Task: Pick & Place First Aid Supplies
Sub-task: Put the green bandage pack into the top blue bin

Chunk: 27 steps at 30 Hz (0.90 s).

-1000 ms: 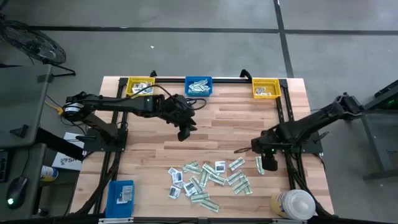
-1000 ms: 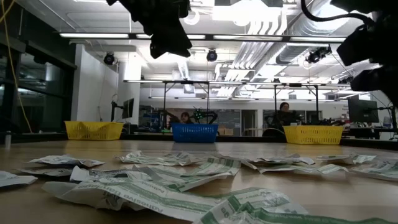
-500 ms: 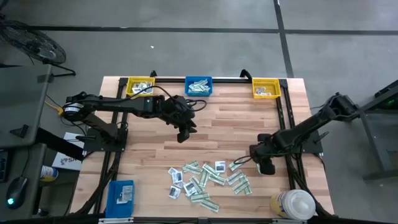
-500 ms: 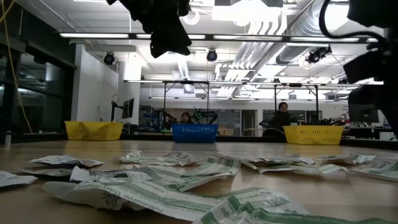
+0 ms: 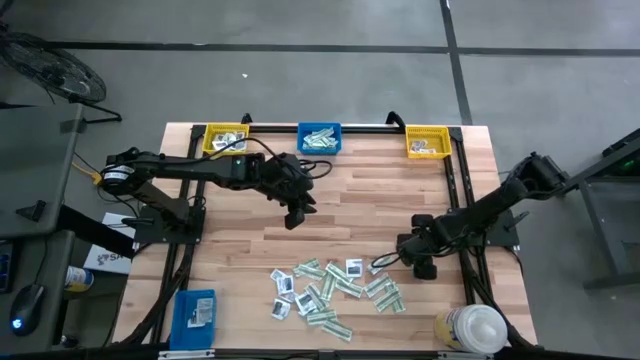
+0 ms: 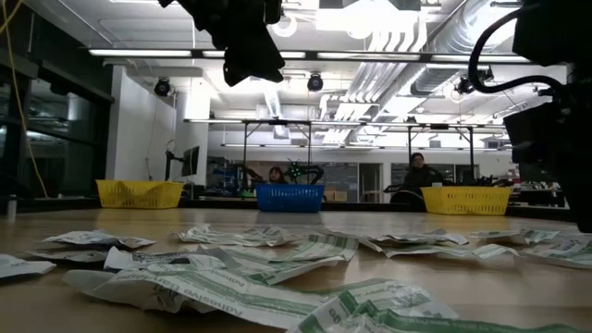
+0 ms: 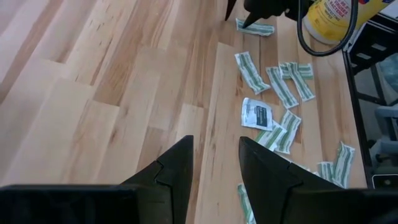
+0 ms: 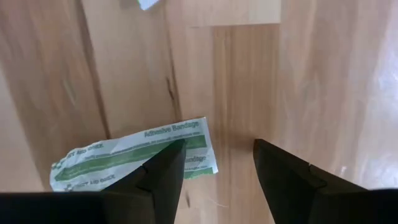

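We have the right gripper [image 5: 412, 252] low over the table [image 5: 380, 195], at the right edge of the packet pile [image 5: 335, 290]. Its fingers [image 8: 163, 171] stand wide and hold nothing. In the right wrist view one green-and-white strip [image 8: 134, 158] lies flat on the wood, one end under a fingertip, the other finger over bare wood beside it.

Step in hand, as we judge it: pick that strip. To do it well we'd center the jaws across the strip's narrow width, not its end, press down until both tips touch wood, then close, since flat paper gives little to catch. Lift straight up to avoid dragging neighbours.

The left gripper [image 5: 294, 213] hangs above mid-table, fingers [image 7: 177, 168] parted moderately, empty, well apart from the pile.

Room: the table between the pile and the bins is open wood. Yellow bins [image 5: 225, 138] [image 5: 426, 142] and a blue bin [image 5: 319, 138] line the far edge, all holding some packets. The right yellow bin is nearest and the way to it looks free. The bottle [image 5: 470, 328] stands at the near right corner, close behind the right arm; we'd watch the elbow there. Another blue bin [image 5: 195, 312] sits at the near left corner.
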Motion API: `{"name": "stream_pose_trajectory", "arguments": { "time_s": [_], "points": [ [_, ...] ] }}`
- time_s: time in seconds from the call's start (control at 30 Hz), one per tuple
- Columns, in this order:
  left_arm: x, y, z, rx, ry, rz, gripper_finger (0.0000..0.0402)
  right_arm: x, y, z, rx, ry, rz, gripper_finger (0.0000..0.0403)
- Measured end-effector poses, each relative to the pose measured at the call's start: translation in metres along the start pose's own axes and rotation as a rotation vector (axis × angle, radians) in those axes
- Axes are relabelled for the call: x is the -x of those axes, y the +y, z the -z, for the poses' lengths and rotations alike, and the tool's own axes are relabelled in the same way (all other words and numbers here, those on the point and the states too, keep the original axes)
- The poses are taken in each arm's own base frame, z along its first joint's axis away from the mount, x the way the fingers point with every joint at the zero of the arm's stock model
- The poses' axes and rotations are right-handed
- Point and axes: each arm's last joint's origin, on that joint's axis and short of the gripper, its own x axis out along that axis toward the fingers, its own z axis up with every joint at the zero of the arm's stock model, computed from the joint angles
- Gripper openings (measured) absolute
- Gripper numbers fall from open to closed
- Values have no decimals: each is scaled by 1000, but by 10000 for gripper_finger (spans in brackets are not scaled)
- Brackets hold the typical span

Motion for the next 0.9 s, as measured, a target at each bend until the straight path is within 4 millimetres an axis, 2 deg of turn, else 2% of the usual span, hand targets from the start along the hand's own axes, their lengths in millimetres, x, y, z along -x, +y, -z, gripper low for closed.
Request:
{"name": "stream_pose_trajectory", "arguments": {
  "time_s": [0.23,0.9],
  "points": [
    [0,0,0,-4,1,-1,128,-9,3,-3,7,47,-15,173],
    [0,0,1,-17,14,-5,128,-10,4,-4,-2,48,-49,51]
  ]
}}
